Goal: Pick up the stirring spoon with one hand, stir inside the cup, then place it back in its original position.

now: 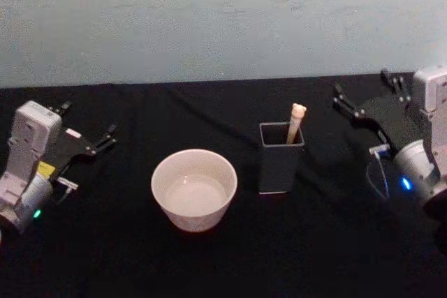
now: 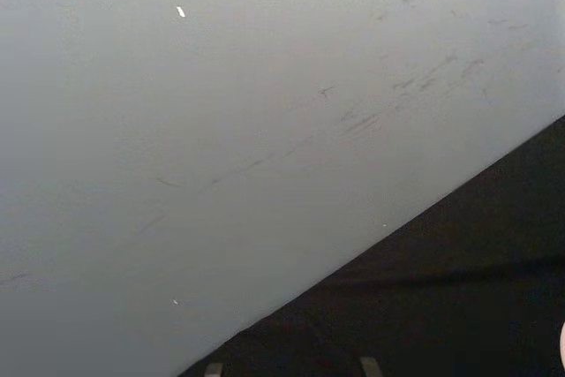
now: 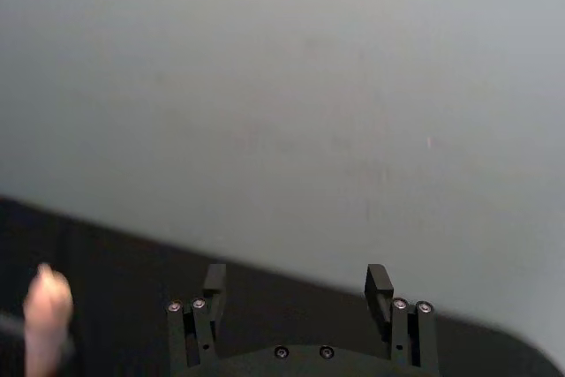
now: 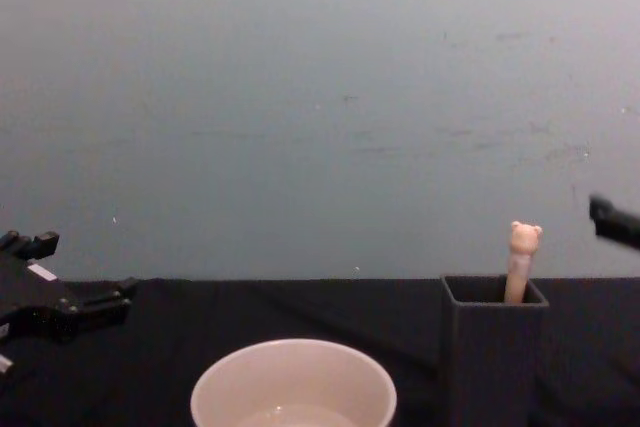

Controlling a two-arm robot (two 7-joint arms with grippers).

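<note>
The stirring spoon stands upright in a dark grey square holder, its cream handle and bear head sticking out above the rim. The lower shaft is hidden inside. The cream-white cup sits left of the holder, apart from it, with pale liquid inside. My right gripper hovers open to the right of the holder, above the table; in the right wrist view the gripper holds nothing, and the spoon's top shows blurred off to one side. My left gripper rests open at the far left.
A black cloth covers the table, and a pale grey wall rises right behind its back edge. Bare cloth lies between the cup and the left arm.
</note>
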